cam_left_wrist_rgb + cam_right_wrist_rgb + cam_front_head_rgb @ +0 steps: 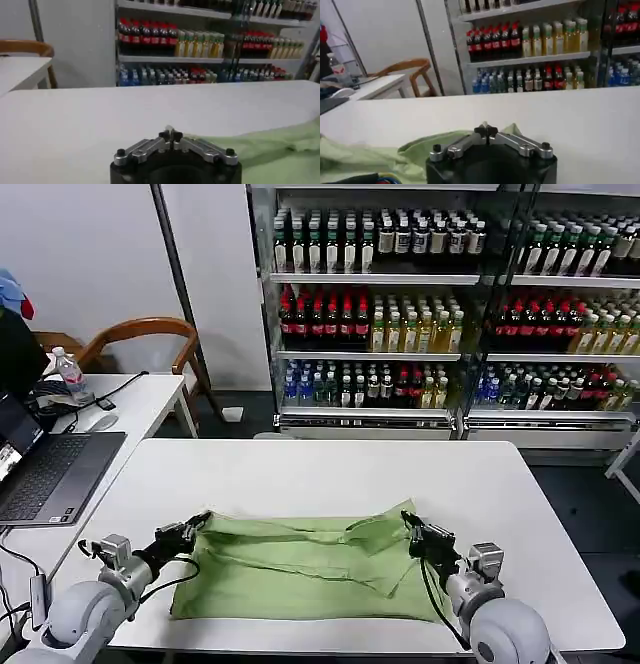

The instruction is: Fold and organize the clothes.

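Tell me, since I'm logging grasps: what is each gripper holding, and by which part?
Both hold the green shirt: the left gripper is shut on its far left corner, the right gripper on its far right corner, above the white table.

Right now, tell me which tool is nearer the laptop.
Left. The left tool is at the shirt's left edge, on the laptop's side of the table; the right tool is at the shirt's opposite end.

One green shirt (300,569), two tables (330,464), one laptop (50,474), one chair (140,334), two grippers.
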Controlling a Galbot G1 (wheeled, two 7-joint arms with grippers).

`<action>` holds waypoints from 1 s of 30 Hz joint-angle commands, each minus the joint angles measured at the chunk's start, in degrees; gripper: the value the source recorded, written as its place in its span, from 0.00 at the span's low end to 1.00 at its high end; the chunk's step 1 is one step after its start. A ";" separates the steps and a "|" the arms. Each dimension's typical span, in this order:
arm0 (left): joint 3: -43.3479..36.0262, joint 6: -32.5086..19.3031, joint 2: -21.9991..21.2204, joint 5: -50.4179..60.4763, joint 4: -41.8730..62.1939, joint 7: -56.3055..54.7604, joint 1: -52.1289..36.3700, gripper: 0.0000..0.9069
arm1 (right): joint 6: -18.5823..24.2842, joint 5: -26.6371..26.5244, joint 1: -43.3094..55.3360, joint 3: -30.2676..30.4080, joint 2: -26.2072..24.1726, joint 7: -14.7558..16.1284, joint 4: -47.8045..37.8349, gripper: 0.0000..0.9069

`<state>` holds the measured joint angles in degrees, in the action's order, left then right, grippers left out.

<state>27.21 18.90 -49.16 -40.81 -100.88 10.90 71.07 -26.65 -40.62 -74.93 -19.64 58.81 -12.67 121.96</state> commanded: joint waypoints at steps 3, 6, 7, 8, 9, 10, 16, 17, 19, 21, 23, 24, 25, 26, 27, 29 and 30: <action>3.35 -0.18 0.33 -0.83 -1.12 0.38 3.53 0.06 | 0.10 0.38 -3.88 -1.14 0.11 -0.13 1.54 0.00; 4.12 -0.50 0.44 -0.81 -2.16 0.74 5.97 0.06 | -0.11 0.15 -4.79 -1.33 0.18 -0.10 2.25 0.00; 4.39 -0.90 0.44 -0.70 -2.42 0.96 7.11 0.06 | -0.37 -0.12 -5.24 -1.35 0.30 -0.24 2.80 0.00; 4.53 -1.11 0.45 -0.64 -2.51 1.18 7.38 0.06 | -0.42 -0.14 -5.37 -1.36 0.33 -0.25 2.80 0.00; 4.75 -1.31 0.42 -0.68 -2.56 1.35 8.09 0.06 | -0.45 -0.07 -5.82 -1.30 0.42 -0.24 3.32 0.00; 5.07 -1.43 0.32 -0.94 -2.45 1.62 8.29 0.06 | -0.48 -0.02 -5.96 -1.24 0.54 -0.26 3.56 0.00; 6.78 -2.20 0.80 -3.74 -2.81 2.97 9.62 0.06 | -0.48 0.50 -6.40 -1.11 0.42 -0.17 2.65 0.00; 7.06 -2.17 0.88 -4.00 -3.17 3.31 10.04 0.06 | -0.47 0.49 -6.69 -1.12 0.33 -0.13 2.62 0.00; 7.62 -2.04 0.96 -4.70 -3.93 3.97 10.85 0.04 | -0.37 0.63 -6.96 -1.08 0.36 -0.18 2.50 0.00; 7.99 -1.81 1.07 -4.75 -3.85 4.36 10.94 0.06 | -0.32 0.77 -7.20 -1.08 0.41 -0.20 2.51 0.00; 8.30 -1.76 1.24 -4.90 -3.18 4.93 10.76 0.06 | -0.19 1.04 -7.34 -1.18 0.41 -0.18 2.47 0.00; 8.49 -1.76 1.35 -5.03 -2.49 5.05 10.57 0.06 | -0.03 1.33 -7.41 -1.37 0.37 -0.20 2.31 0.00; 8.69 -1.78 1.46 -5.23 -2.03 5.20 10.44 0.06 | 0.03 1.40 -7.42 -1.53 0.32 -0.20 2.14 0.00; 8.79 -1.80 1.50 -5.29 -1.65 5.32 10.39 0.06 | 0.12 1.45 -7.43 -1.72 0.27 -0.20 2.02 0.00; 8.81 -1.94 1.57 -5.29 -1.17 5.53 10.34 0.06 | 0.29 1.58 -7.44 -1.93 0.20 -0.23 1.71 0.00; 8.72 -2.10 1.60 -5.17 -0.64 5.64 10.56 0.06 | 0.49 1.74 -7.48 -2.30 0.20 -0.29 1.36 0.00; 8.61 -2.23 1.57 -5.07 -0.64 5.74 10.78 0.06 | 0.56 1.74 -7.56 -2.44 0.20 -0.30 1.30 0.00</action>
<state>34.98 17.01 -47.56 -44.81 -102.99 15.44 80.15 -26.29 -39.11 -81.99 -21.59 58.99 -12.92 123.65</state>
